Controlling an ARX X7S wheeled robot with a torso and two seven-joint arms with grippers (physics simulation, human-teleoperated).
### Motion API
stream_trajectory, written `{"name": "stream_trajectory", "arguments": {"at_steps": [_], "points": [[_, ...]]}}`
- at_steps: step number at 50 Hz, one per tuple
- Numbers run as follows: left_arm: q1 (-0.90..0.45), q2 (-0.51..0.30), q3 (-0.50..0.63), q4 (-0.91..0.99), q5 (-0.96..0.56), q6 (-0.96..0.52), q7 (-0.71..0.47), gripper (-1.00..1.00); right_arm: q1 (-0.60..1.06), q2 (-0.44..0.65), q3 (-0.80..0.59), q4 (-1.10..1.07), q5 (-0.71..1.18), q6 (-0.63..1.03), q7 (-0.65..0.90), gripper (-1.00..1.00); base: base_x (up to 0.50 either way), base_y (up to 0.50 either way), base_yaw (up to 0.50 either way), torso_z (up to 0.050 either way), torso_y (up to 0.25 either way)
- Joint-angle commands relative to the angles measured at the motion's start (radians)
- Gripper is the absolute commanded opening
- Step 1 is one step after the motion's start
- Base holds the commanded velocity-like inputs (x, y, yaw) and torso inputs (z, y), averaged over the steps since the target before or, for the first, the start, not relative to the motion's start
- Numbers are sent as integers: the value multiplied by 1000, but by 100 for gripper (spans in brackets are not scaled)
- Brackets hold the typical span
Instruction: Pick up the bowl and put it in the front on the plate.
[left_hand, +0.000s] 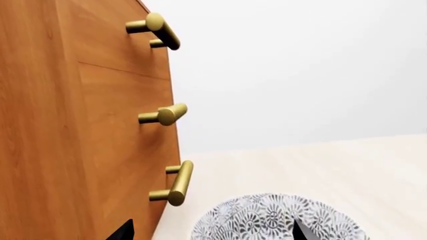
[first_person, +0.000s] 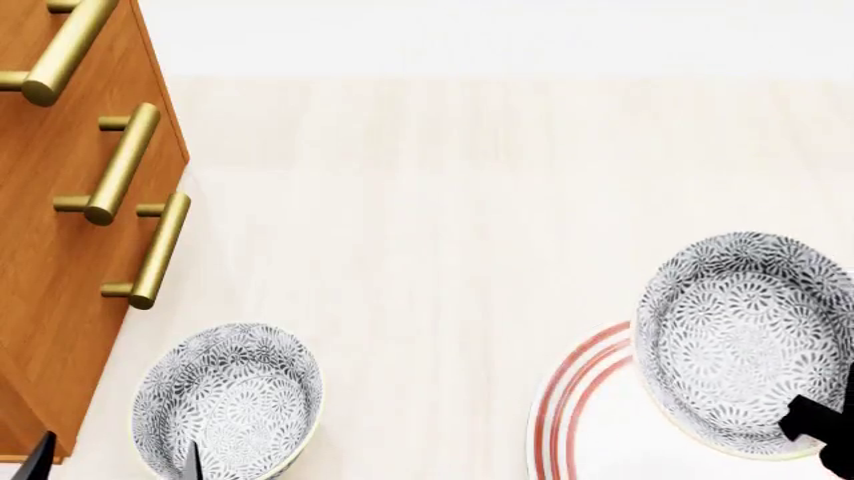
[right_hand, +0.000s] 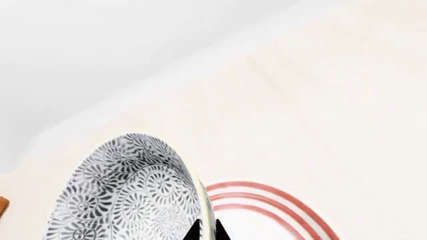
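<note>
Grey flower pattern covers the bowl (first_person: 738, 340) at the head view's near right, tilted above the plate (first_person: 577, 410), whose thin red rings curve out from under it. A dark part of the right gripper (first_person: 821, 425) sits at the bowl's near rim. The right wrist view shows what the head view does not: 2 dark fingertips (right_hand: 193, 231) straddle the bowl's rim (right_hand: 203, 210), 1 on each side, closed on it, with the patterned inside filling the near left of the frame and the red-ringed plate just beyond.

At the head view's near left, a second patterned bowl (first_person: 230, 398) rests on the pale tabletop (first_person: 427, 230). The left gripper (first_person: 114, 462) shows only as 2 dark tips, 1 inside this bowl's near rim and 1 well outside it, spread apart and holding nothing. The left wrist view shows this bowl's inside seen from a low angle.

Further back on the left stands a wooden drawer cabinet (first_person: 54, 260) with 3 brass bar handles (first_person: 120, 165); the left wrist view shows its drawer fronts (left_hand: 100, 125) rising beside the second bowl. A plain white wall (left_hand: 300, 65) lies behind.
</note>
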Motion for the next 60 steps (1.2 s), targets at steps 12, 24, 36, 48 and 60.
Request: {"name": "stream_trajectory", "arguments": {"at_steps": [12,24,36,48,60], "points": [[-2,5,-1,-11,1,5,11,100,37,-32,-13,-4,-71,123,36,-100,0,0,0,0,0],[-2,2,3,-3,3,-4,7,100,7,-15,-22,0,-67,87,38,-100,0,0,0,0,1],[-3,0,8,-6,3,-2,6,100,-10,-29,-30,12,-73,71,38,-100,0,0,0,0,0],[-4,-2,12,-11,-1,1,6,100,9,-98,-33,44,-103,109,39,-100,0,0,0,0,1],[-7,-2,16,-18,-3,5,5,100,14,-136,-34,84,-108,119,29,-100,0,0,0,0,0]]}}
